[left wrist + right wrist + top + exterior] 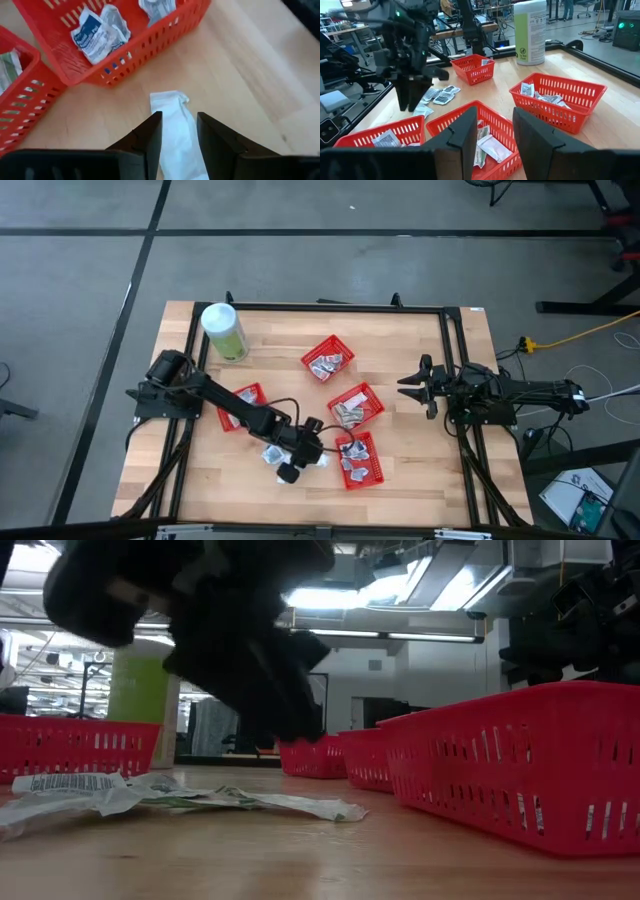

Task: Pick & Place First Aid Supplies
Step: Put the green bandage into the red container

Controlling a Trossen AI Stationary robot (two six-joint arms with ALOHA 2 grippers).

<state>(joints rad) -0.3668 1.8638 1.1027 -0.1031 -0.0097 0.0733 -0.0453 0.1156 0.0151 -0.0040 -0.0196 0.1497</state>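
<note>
First aid supplies, small white-grey packets, lie loose on the wooden table (420,480) near its front, around (274,452). More of them fill several red mesh baskets, such as the near one (360,460). My left gripper (312,452) hangs open, slanting down over one flat white packet (172,125) that lies on the wood just short of the near basket (150,50). In the left wrist view that packet shows in the gap between the fingers. In the low view the left gripper (290,725) is clear of the tabletop. My right gripper (495,135) waits open at the table's right side (412,385).
A tall pale-green canister (225,330) with a white lid stands at the far left. Red baskets sit at the centre (328,358), (355,405) and under the left arm (240,405). Crumpled packets (150,795) lie on the wood near the front. Black rails frame the table.
</note>
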